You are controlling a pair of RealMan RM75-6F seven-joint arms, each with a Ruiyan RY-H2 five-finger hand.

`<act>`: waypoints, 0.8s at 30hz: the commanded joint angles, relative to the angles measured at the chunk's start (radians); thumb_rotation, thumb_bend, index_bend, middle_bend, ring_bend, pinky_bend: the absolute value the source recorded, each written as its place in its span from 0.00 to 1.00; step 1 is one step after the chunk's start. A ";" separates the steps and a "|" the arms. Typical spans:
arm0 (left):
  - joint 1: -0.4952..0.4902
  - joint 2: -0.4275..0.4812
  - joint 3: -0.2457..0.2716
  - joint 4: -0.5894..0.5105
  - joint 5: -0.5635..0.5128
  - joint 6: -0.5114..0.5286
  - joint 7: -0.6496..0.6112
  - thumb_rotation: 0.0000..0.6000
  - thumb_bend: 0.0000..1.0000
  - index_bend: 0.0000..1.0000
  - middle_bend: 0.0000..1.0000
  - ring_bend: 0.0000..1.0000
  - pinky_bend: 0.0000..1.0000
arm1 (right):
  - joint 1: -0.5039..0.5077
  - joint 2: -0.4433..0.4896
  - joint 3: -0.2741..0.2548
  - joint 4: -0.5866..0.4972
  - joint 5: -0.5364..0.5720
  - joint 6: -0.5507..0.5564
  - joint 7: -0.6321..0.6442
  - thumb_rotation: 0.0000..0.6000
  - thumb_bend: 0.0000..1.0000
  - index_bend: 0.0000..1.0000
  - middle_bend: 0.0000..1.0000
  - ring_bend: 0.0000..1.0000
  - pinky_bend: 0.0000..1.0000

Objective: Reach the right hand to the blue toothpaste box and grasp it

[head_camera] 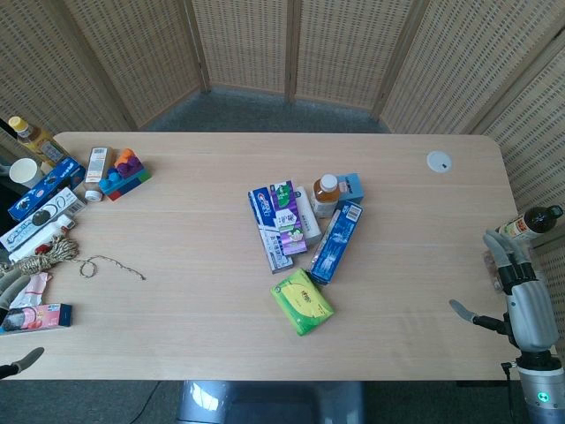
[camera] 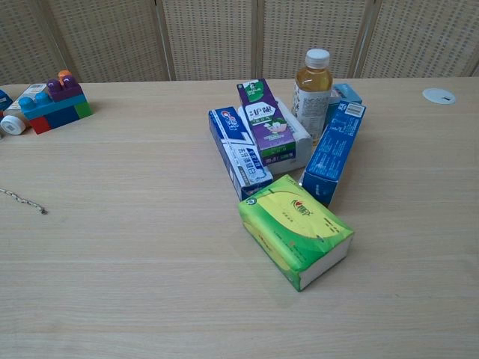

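The long blue toothpaste box (head_camera: 337, 240) (camera: 334, 153) lies near the table's middle, leaning against a cluster of goods. A blue and white toothpaste box (head_camera: 267, 225) (camera: 239, 153) lies to its left. My right hand (head_camera: 521, 300) hovers at the table's right edge, far right of the box, with its fingers apart and nothing in them. It does not appear in the chest view. Only the grey thumb and fingers of my left hand (head_camera: 22, 360) show at the lower left edge.
A green tissue pack (head_camera: 303, 301) (camera: 296, 229) lies just in front of the blue box. A purple box (head_camera: 285, 216), an orange drink bottle (head_camera: 325, 194) (camera: 312, 86) and a white box crowd behind it. Toy blocks (head_camera: 124, 172), boxes and string (head_camera: 101, 263) fill the left side. A bottle (head_camera: 530, 221) stands beyond my right hand.
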 commanded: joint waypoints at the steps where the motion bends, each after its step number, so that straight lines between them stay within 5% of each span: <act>1: 0.000 0.000 0.000 0.000 -0.001 0.001 -0.001 1.00 0.12 0.09 0.00 0.00 0.00 | 0.002 0.000 -0.003 0.000 0.000 -0.004 0.001 1.00 0.00 0.00 0.00 0.00 0.00; 11: -0.002 -0.002 -0.004 -0.005 -0.012 -0.005 0.001 1.00 0.12 0.09 0.00 0.00 0.00 | 0.025 -0.029 -0.024 0.025 -0.012 -0.046 0.015 1.00 0.00 0.00 0.00 0.00 0.00; 24: -0.014 -0.006 -0.014 -0.010 -0.043 -0.033 0.017 1.00 0.12 0.09 0.00 0.00 0.00 | 0.203 -0.089 -0.108 0.217 -0.166 -0.232 0.203 1.00 0.00 0.00 0.00 0.00 0.00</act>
